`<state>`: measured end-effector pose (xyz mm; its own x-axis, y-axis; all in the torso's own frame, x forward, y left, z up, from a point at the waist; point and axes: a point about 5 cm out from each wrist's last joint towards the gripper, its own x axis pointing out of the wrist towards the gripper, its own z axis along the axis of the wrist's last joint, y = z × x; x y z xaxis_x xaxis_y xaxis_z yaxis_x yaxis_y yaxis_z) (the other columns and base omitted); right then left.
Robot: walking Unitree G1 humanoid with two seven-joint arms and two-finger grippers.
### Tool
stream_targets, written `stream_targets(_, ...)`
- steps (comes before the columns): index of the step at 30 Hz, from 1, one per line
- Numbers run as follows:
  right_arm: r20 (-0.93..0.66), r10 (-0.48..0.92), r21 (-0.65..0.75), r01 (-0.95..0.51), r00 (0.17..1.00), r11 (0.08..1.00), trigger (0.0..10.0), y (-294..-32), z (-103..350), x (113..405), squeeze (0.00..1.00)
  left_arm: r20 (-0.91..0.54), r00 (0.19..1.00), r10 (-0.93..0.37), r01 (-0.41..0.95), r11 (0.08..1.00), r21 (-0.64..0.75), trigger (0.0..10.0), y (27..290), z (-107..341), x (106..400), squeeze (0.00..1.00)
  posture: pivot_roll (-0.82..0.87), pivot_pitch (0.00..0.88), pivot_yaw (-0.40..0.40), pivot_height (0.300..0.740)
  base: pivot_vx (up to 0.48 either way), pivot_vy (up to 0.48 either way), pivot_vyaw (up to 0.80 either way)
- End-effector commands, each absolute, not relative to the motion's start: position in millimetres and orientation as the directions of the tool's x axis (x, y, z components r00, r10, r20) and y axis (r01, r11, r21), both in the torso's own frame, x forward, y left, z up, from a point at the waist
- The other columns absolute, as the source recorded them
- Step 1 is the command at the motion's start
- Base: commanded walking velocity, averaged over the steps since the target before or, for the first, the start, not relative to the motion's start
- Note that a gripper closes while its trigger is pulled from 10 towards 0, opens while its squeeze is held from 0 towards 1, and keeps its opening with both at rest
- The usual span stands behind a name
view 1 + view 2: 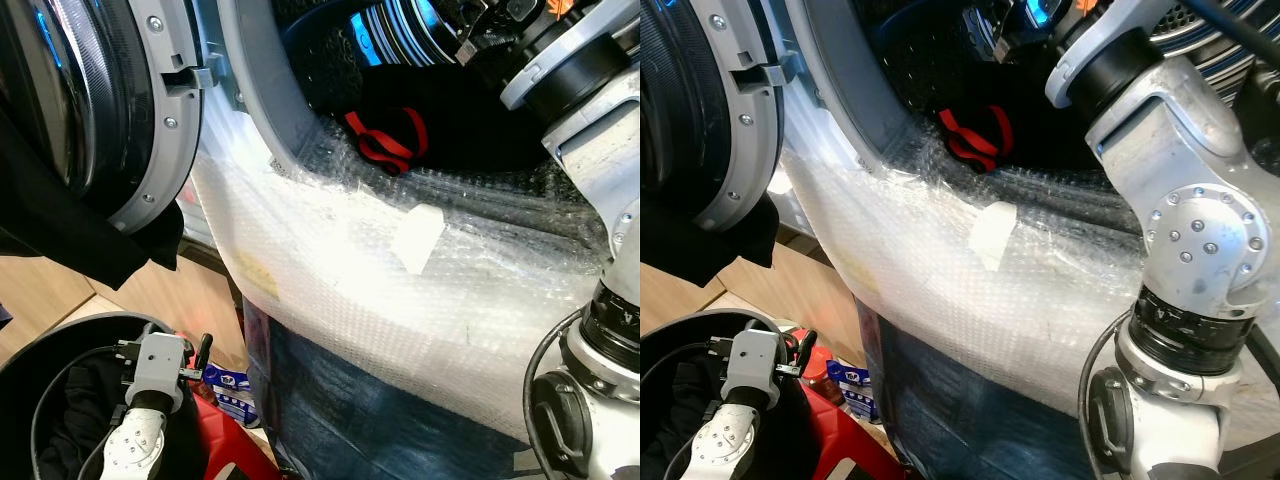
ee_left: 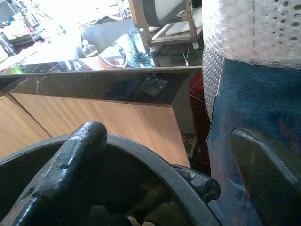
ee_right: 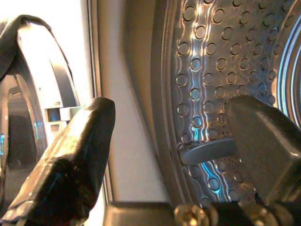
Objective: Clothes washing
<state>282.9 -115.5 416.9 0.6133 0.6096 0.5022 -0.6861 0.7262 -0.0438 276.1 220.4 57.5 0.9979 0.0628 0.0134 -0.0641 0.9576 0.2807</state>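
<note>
The washing machine's round door [image 1: 100, 100] stands open at the upper left, and a black garment [image 1: 60, 230] hangs over it. Inside the drum opening lies dark clothing with a red strap [image 1: 385, 140]. My right arm [image 1: 1180, 200] reaches up into the drum. My right gripper [image 3: 171, 110] is open in front of the perforated steel drum wall [image 3: 211, 70], with nothing between its fingers. My left gripper [image 2: 169, 136] is open low on the left, over the rim of a black laundry basket [image 1: 40, 350] that holds dark clothes.
Bubble wrap [image 1: 400, 290] covers the washer's front below the opening, with dark blue sheeting [image 1: 350, 410] under it. A red object [image 1: 225, 440] and a blue-and-white packet [image 1: 225, 385] sit between basket and washer. Wooden cabinet fronts [image 2: 94, 122] stand behind the basket.
</note>
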Motion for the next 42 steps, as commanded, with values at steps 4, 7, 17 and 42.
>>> stream_targets(4, 0.55, 0.835, -0.158, -0.984, -0.017, 0.084, 10.0, -95, 390, 205, 0.0, -0.032, 0.994, 0.107, -0.094, 0.955, 0.283, 10.0, 222, 47, 272, 0.0, -0.08, 0.055, 0.002, 0.74, 0.0, 0.0, 0.0)
stream_targets(7, 0.593, 0.802, -0.139, -0.99, -0.062, 0.026, 10.0, -101, 385, 199, 0.0, -0.031, 0.993, 0.117, -0.104, 0.953, 0.285, 10.0, 226, 47, 271, 0.0, -0.07, 0.056, 0.001, 0.74, 0.0, 0.0, 0.0)
stream_targets(17, 0.541, 0.818, -0.109, -0.981, -0.193, -0.16, 10.0, -109, 348, 171, 0.0, -0.019, 0.99, 0.139, -0.129, 0.954, 0.269, 10.0, 228, 49, 274, 0.0, -0.07, 0.055, -0.001, 0.74, 0.0, 0.0, 0.0)
stream_targets(42, -0.293, 0.888, 0.42, -0.787, 0.354, 0.453, 10.0, -110, 72, 209, 0.0, 0.004, 0.987, 0.161, -0.156, 0.95, 0.272, 10.0, 239, 55, 271, 0.0, -0.02, 0.061, -0.011, 0.74, 0.0, 0.0, 0.0)
